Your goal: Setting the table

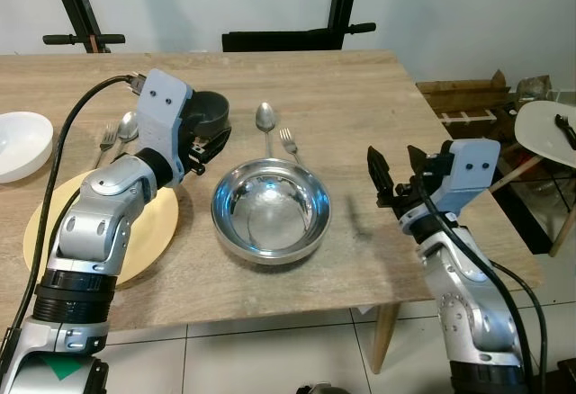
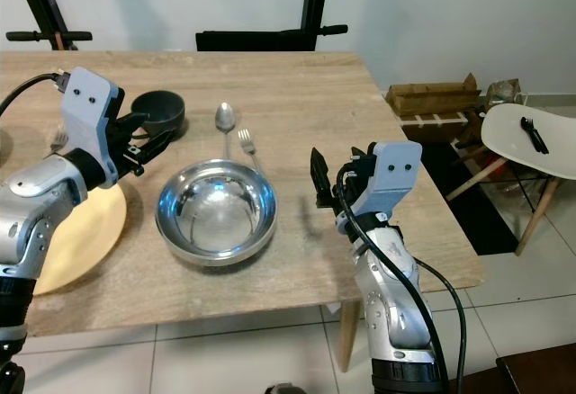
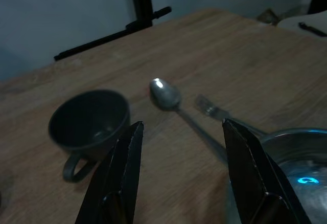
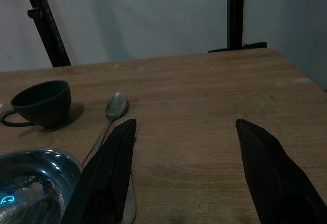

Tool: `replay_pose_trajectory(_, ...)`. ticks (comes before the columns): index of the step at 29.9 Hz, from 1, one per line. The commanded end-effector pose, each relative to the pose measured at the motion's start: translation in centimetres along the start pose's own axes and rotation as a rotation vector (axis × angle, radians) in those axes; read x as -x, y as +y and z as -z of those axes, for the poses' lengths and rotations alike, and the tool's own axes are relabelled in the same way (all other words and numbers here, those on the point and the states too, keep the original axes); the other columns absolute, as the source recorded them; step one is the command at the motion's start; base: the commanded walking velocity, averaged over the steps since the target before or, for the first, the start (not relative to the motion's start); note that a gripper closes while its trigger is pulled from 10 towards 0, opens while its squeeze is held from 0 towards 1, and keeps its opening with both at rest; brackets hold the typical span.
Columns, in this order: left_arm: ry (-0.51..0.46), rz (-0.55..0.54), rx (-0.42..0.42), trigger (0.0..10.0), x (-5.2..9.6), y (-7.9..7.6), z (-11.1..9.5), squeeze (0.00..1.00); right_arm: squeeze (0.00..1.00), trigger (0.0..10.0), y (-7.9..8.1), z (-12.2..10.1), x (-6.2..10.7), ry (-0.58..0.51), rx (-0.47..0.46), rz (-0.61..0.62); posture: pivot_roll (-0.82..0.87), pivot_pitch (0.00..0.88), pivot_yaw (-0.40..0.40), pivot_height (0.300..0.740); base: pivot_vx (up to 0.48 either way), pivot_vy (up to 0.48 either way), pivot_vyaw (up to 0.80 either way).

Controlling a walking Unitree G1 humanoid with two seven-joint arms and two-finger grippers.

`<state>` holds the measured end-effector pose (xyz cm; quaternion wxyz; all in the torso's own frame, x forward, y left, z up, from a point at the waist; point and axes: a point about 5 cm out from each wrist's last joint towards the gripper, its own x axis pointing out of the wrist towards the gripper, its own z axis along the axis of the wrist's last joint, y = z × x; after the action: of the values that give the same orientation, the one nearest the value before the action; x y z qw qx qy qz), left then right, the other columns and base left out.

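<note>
In the lower middle of the head view a steel bowl (image 1: 271,211) sits on the wooden table (image 1: 360,97); to its left lies a yellow plate (image 1: 148,232); at lower right the right gripper (image 1: 396,178) hovers over the table's edge, fingers spread, holding nothing; left of centre the left gripper (image 1: 205,147) hangs with fingers spread just before a dark cup (image 1: 211,111); beyond the bowl lie a spoon (image 1: 265,120) and a fork (image 1: 289,145); at far left sits a white bowl (image 1: 20,142).
</note>
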<state>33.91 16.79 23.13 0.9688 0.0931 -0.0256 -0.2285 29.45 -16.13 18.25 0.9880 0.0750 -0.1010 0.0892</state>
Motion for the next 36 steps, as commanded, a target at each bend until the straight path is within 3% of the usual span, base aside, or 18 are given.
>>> replay_pose_trajectory(1,-0.003,0.027,-0.002,10.0,-0.1,-0.5,-0.3,1.0,0.0,10.0,-0.1,0.4,0.2,0.013,-0.015,0.008,-0.07,0.0,0.041,0.74,0.0,0.0,0.0)
replay_pose_trajectory(8,-0.034,0.056,-0.01,10.0,-0.3,-1.1,-0.8,1.0,0.0,10.0,-0.1,0.4,0.2,0.01,-0.016,0.013,-0.07,0.0,0.045,0.74,0.0,0.0,0.0)
replay_pose_trajectory(9,0.005,0.1,-0.018,10.0,-0.1,-1.5,-0.4,0.08,0.0,10.0,-0.1,0.4,0.2,0.009,-0.016,0.014,-0.07,0.0,0.047,0.74,0.0,0.0,0.0)
replay_pose_trajectory(10,0.032,0.123,-0.017,10.0,0.1,-1.8,0.0,0.0,0.0,10.0,-0.1,0.4,0.3,0.009,-0.016,0.014,-0.07,0.0,0.047,0.74,0.0,0.0,0.0)
replay_pose_trajectory(12,0.091,0.153,-0.019,10.0,0.3,-2.1,1.2,0.0,0.0,10.0,-0.1,0.5,0.3,0.011,-0.017,0.014,-0.07,0.0,0.048,0.74,0.0,0.0,0.0)
replay_pose_trajectory(15,0.069,0.161,-0.04,10.0,0.2,-2.3,1.2,0.0,0.0,10.0,-0.1,0.5,0.3,0.012,-0.019,0.013,-0.07,0.0,0.048,0.74,0.0,0.0,0.0)
replay_pose_trajectory(20,-0.08,0.064,-0.056,10.0,-0.1,-1.5,-0.9,0.0,0.0,10.0,0.0,0.5,0.2,0.009,-0.023,0.012,-0.07,0.0,0.048,0.74,0.0,0.0,0.0)
replay_pose_trajectory(21,-0.132,0.057,-0.063,8.4,-0.1,-1.4,-1.6,0.0,0.0,10.0,0.0,0.5,0.2,0.008,-0.023,0.012,-0.07,0.0,0.048,0.74,0.0,0.0,0.0)
replay_pose_trajectory(22,-0.142,0.064,-0.061,8.4,0.0,-1.4,-1.8,0.0,0.0,10.0,0.0,0.5,0.2,0.008,-0.023,0.012,-0.07,0.0,0.048,0.74,0.0,0.0,0.0)
replay_pose_trajectory(23,-0.171,0.072,-0.038,0.0,0.1,-1.5,-2.2,0.0,0.0,10.0,0.0,0.5,0.2,0.008,-0.023,0.012,-0.07,0.0,0.048,0.74,0.0,0.0,0.0)
replay_pose_trajectory(25,-0.216,0.091,0.002,0.0,0.3,-1.6,-2.9,0.0,0.0,10.0,0.0,0.5,0.2,0.007,-0.023,0.011,-0.07,0.0,0.048,0.74,0.0,0.0,0.0)
replay_pose_trajectory(36,-0.214,0.128,0.007,0.0,0.3,-2.0,-2.5,0.0,0.0,10.0,0.1,0.5,0.1,0.004,-0.027,0.013,-0.07,0.0,0.049,0.74,0.0,0.0,0.0)
